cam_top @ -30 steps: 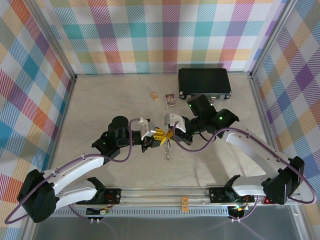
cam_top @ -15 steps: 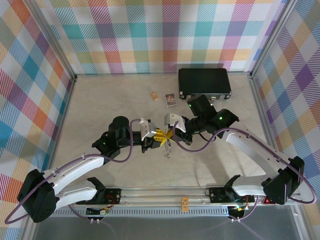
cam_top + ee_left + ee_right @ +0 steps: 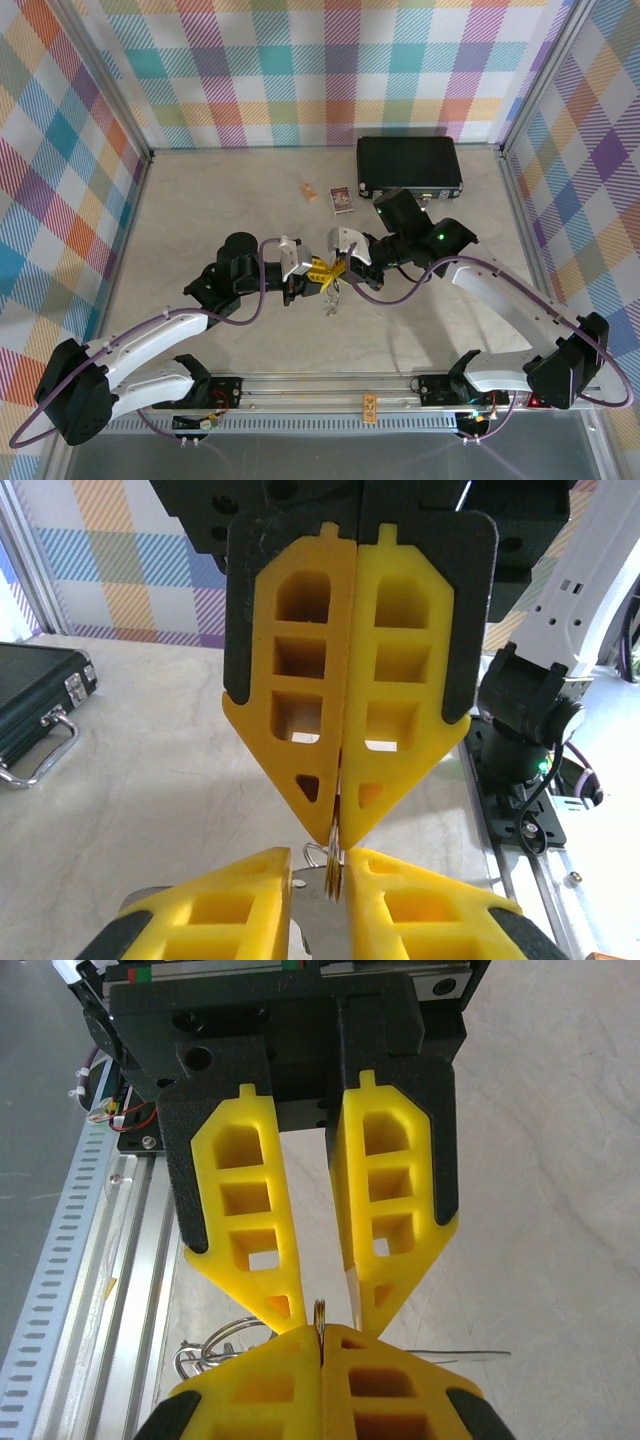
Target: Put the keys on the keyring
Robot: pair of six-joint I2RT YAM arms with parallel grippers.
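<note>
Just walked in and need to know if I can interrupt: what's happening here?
The two arms meet tip to tip above the table. The right gripper is shut on the thin metal keyring, seen edge-on. The left gripper, jaws slightly apart, is right beside it, and the keys hang below. The keys are right at the ring; whether they are threaded on, I cannot tell.

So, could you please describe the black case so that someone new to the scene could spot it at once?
Start at the pale table and go to its far right corner, by the plaid back wall. The case lies flat there. It is black, rectangular and far larger than the picture card and orange scrap to its left.
</note>
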